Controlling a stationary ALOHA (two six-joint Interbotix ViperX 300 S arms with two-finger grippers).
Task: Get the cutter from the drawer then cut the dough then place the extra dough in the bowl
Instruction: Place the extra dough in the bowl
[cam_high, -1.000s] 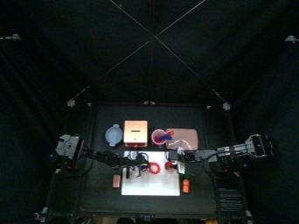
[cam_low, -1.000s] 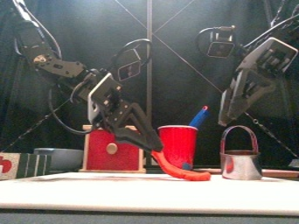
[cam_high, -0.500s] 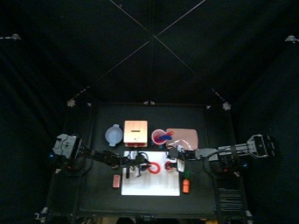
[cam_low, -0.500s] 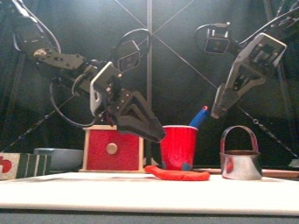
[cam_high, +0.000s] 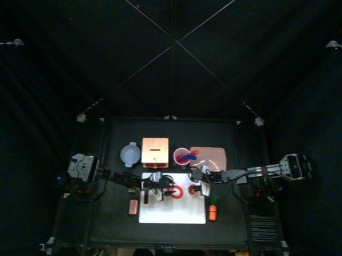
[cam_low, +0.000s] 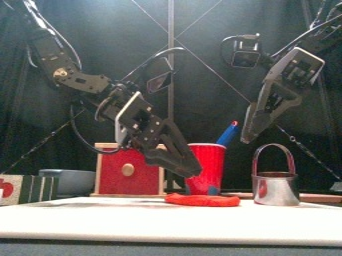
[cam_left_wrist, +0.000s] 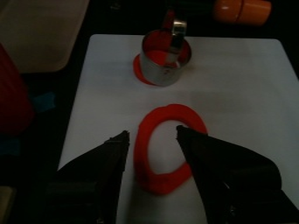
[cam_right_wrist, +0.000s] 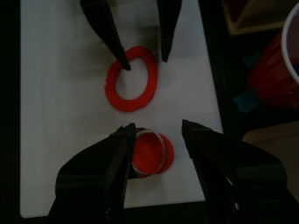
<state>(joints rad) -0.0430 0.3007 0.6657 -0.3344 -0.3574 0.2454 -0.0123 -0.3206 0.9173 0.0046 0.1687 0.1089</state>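
Observation:
A red dough ring (cam_low: 203, 199) (cam_left_wrist: 170, 159) lies flat on the white cutting board (cam_high: 181, 213). My left gripper (cam_low: 168, 164) (cam_left_wrist: 152, 133) is open and low over the ring, one jaw on each side of it. The metal cutter (cam_low: 274, 181) (cam_right_wrist: 153, 154) stands upright on the board to the right, with a red dough disc inside it. My right gripper (cam_low: 247, 132) (cam_right_wrist: 158, 129) hangs open above the cutter, apart from it. The blue-grey bowl (cam_high: 128, 153) sits at the back left.
The wooden box with its red drawer front (cam_low: 130, 171) and the red cup with knives (cam_low: 205, 165) stand behind the board. A pink tray (cam_high: 211, 158) lies at the back right. An orange toy (cam_high: 211, 212) rests at the board's right edge.
The left gripper let the dough ring down onto the board, lifted off it, then came down over it again. The right gripper stayed above the cutter.

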